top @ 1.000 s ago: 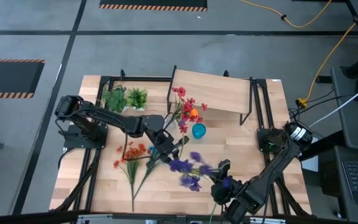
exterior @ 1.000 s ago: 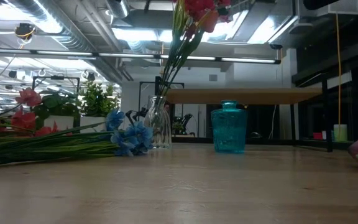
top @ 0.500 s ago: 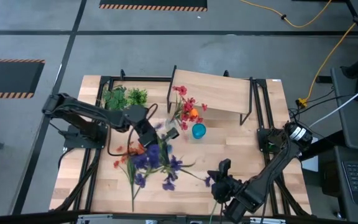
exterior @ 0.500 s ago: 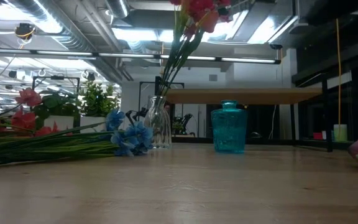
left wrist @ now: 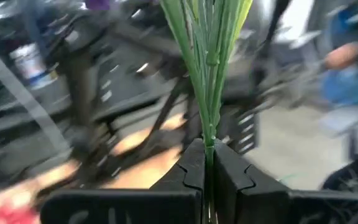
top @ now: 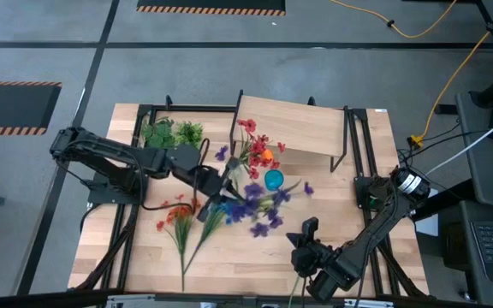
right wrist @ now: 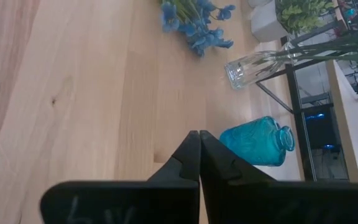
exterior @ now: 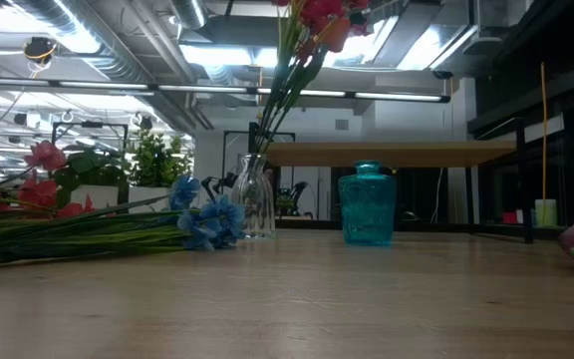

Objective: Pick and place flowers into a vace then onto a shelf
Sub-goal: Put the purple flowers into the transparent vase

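Two vases stand near the counter's (top: 144,257) centre: one clear glass vase (exterior: 254,197) already holding red and orange blooms (top: 258,147), and one teal glass vase (top: 273,180) just beside it, empty. Two green leafy tufts (top: 171,133) sit at the far left edge. One raised shelf (top: 294,128) occupies the far right part, directly behind the vases. The left end effector (top: 215,186) is clamped on the green stems of a purple spray (top: 259,207), lifted over the counter beside the vases. Orange-red (top: 181,211) and blue flowers (exterior: 210,219) lie flat on the counter. The right end effector (right wrist: 199,144), fingers pressed together and empty, waits at the near edge, where the counter is open.
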Controlling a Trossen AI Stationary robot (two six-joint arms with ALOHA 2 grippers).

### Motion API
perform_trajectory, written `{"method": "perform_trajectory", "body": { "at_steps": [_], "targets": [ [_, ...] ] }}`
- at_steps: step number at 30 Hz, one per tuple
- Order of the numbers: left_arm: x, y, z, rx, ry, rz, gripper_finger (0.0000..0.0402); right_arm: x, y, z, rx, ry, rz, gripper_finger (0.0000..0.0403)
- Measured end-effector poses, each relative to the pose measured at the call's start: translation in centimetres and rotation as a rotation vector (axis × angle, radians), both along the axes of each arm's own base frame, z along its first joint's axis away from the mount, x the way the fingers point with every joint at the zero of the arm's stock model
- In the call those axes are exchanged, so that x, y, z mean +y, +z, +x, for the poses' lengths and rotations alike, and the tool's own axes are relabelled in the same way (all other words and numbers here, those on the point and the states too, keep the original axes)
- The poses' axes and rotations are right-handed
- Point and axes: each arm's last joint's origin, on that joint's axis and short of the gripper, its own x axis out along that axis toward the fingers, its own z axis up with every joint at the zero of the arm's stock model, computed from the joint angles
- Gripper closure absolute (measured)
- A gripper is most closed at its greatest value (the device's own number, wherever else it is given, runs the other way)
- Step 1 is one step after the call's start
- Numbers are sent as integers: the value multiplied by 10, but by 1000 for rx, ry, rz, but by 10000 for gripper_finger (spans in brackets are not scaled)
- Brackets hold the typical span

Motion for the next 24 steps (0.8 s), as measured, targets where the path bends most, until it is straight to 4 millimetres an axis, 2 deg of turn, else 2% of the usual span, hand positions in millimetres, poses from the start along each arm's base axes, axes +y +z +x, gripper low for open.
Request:
{"method": "perform_trajectory", "body": {
  "at_steps": [10,13,18,24],
  "targets": [
    [6,0,1,1,94,15,398,1,1,1,-32,-4,1,402],
    [11,-7,2,-30,104,8,398,1,0,1,-38,-9,8,402],
    [25,-21,-5,-73,136,-29,398,-4,-16,-8,-36,-29,3,402],
    [41,-36,-25,-158,187,-77,398,-9,-36,-13,-93,-76,64,402]
  ]
}}
